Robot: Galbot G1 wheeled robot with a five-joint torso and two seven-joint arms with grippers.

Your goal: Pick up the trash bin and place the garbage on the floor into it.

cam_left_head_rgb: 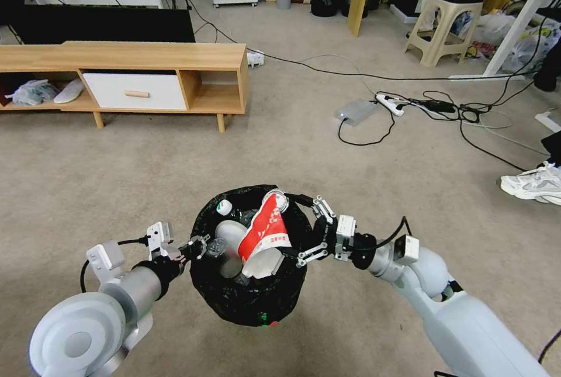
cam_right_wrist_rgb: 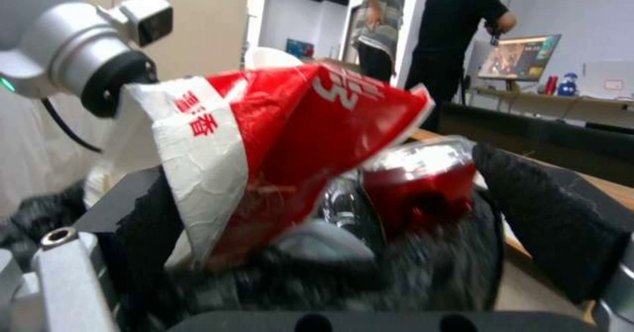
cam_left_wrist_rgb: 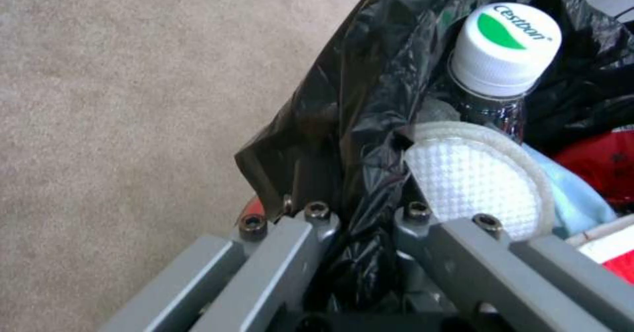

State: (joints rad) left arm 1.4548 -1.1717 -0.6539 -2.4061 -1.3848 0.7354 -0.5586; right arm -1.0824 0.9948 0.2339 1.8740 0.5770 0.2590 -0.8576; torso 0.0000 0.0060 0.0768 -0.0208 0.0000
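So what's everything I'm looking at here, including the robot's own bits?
trash bin: one, black-bagged, held by the bag rim in the left gripper.
red carton: one, red and white, sticking out of the bin.
red can: one, crushed, in the bin.
bottle: one, white cap with green mark, in the bin.
TV stand: one, wooden, white drawer, far left.
power brick: one, grey, on the carpet among black cables.
stool: one, beige, far right.
sneaker: one, white, right edge.
left gripper: shut on the bin's bag rim.
right gripper: open, at the bin's right rim.
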